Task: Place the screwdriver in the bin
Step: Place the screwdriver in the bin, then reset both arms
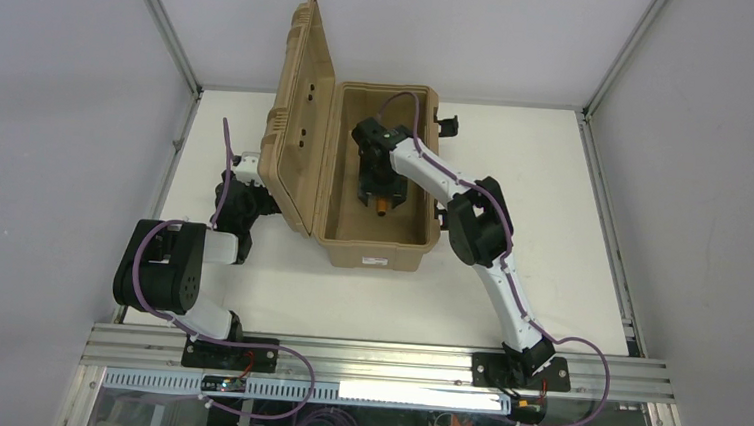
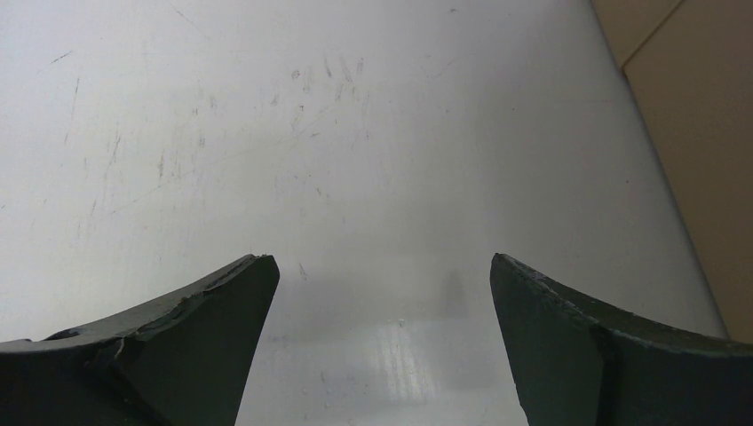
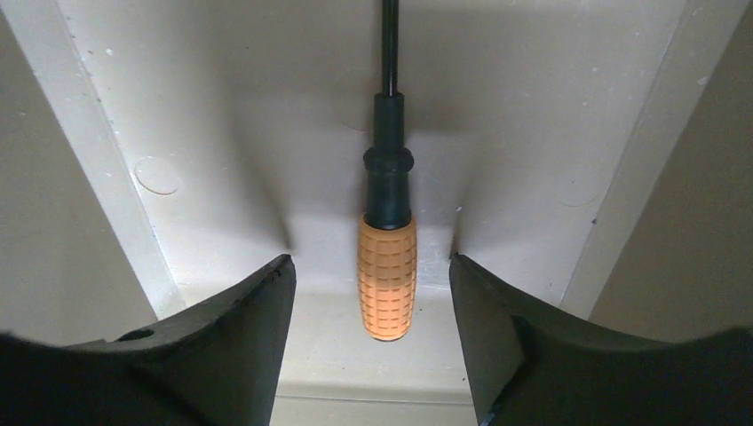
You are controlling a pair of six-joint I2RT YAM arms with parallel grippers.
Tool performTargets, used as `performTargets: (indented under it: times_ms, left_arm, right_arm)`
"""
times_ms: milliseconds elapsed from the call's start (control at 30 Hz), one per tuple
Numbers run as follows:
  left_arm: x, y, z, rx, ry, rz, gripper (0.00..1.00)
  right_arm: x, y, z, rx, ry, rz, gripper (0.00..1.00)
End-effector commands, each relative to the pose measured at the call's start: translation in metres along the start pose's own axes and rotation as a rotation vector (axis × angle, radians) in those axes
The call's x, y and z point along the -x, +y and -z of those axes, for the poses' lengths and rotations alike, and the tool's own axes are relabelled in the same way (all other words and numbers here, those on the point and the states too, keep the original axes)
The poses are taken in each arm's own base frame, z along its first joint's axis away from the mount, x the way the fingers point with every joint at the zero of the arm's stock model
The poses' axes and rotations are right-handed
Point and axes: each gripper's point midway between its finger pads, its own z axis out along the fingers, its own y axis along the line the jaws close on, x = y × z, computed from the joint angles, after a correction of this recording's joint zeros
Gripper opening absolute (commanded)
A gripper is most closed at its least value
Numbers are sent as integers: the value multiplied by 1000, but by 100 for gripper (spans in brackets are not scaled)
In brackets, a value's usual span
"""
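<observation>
The tan bin [image 1: 376,245] stands open mid-table, its ribbed lid [image 1: 297,127] upright on the left. The screwdriver [image 3: 387,266], orange gridded handle and black collar and shaft, lies on the bin floor [image 3: 231,133]; from above only its orange end [image 1: 381,210] shows under the arm. My right gripper [image 3: 368,275] is inside the bin, open, its fingers either side of the handle with gaps, not touching it; it also shows in the top view [image 1: 379,188]. My left gripper [image 2: 382,275] is open and empty over bare white table, left of the lid [image 1: 239,198].
The bin's walls [image 3: 622,204] stand close on both sides of my right gripper. Black latches [image 1: 447,125] stick out on the bin's right side. The bin's tan side [image 2: 701,133] shows at the right edge of the left wrist view. White table [image 1: 573,217] lies right of the bin.
</observation>
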Motion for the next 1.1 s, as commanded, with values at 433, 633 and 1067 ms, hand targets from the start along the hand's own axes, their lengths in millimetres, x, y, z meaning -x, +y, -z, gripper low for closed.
performTargets:
  times_ms: [433,633,1067]
  left_arm:
    - [19,-3,2,-21,-64,10,99]
    - [18,-3,2,-21,-63,10,99]
    - [18,-3,2,-20,-62,10,99]
  right_arm:
    - [62,9,124,169,-263,7,86]
    - [75,2,167,213,-346,17,94]
    - [104,-49,238,215,-519,-19,98]
